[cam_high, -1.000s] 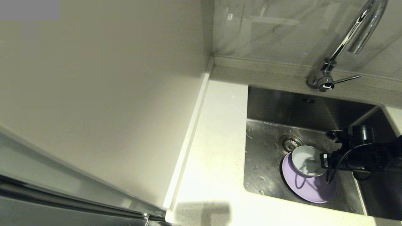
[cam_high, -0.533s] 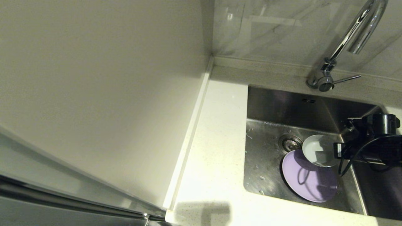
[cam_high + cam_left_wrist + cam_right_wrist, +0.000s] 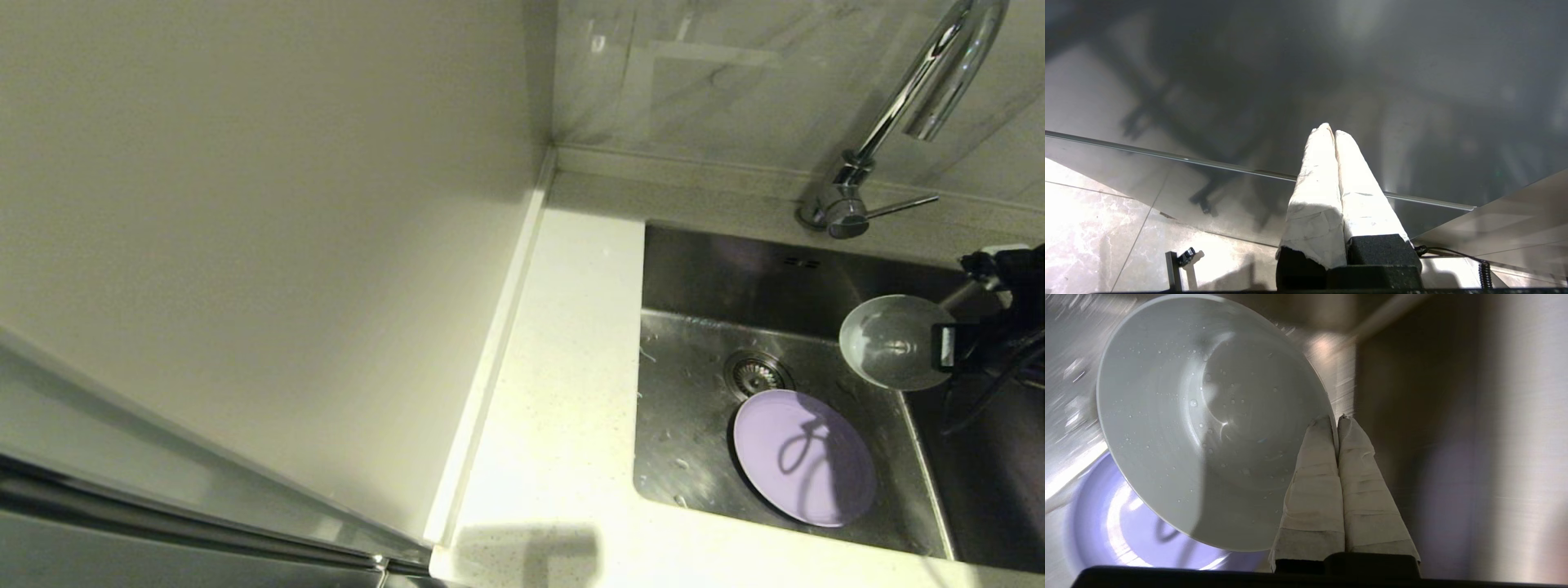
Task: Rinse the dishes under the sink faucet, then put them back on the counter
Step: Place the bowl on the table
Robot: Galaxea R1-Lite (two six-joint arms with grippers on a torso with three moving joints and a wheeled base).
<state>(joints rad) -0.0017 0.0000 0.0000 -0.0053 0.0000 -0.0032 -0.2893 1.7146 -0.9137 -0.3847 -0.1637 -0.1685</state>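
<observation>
Dishes are split between the sink and your right arm at this moment. Your largest surface, the white speckled table, runs along the left side of the sink, bounded by its low raised edge strip against the cream wall panel. You can see the steel basin set into the table, its round drain strainer near the middle of the floor and two small overflow slots on the back wall. You have the chrome faucet rising behind the basin, its thin lever pointing to the right. Your lilac plate lies flat on the sink floor, just beside the strainer. Your blue-green bowl is lifted clear of the plate, above the basin's right part and tilted so its wet, droplet-speckled inside faces outward. Your right pincer is pinching that bowl's rim, one cloth-wrapped finger inside and the other outside. Your left pincer is well away from the sink, fingers pressed together with nothing between them, over a dark glossy surface
</observation>
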